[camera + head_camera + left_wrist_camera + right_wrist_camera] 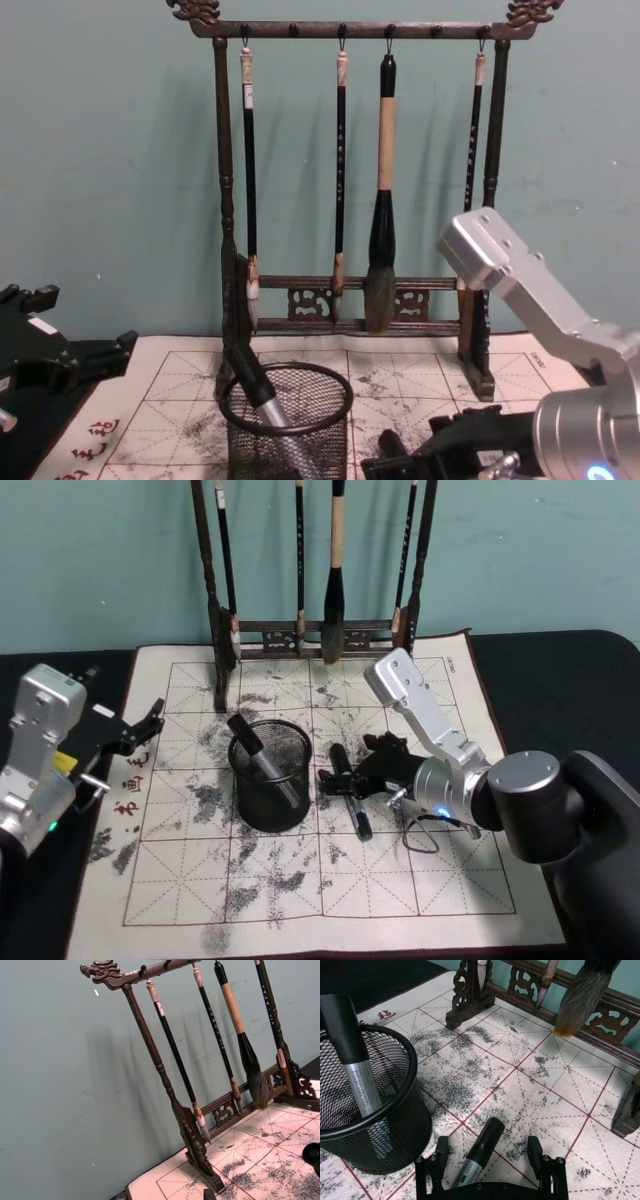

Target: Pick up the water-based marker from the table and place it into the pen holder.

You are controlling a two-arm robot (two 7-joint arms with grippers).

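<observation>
Your right gripper [488,1146] sat low over the mat [300,880], jaws wide and straddling the marker [481,1152]. It lay flat on the table [560,670], just beside the holder [265,800], and by my read nothing gripped it yet. A second marker [252,748] stood tilted inside the holder. Closing, lifting and dropping in were all left to do. Your left gripper [148,730] hung parked over the mat's left edge, jaws apart. The brush rack [225,200] stood beyond.
</observation>
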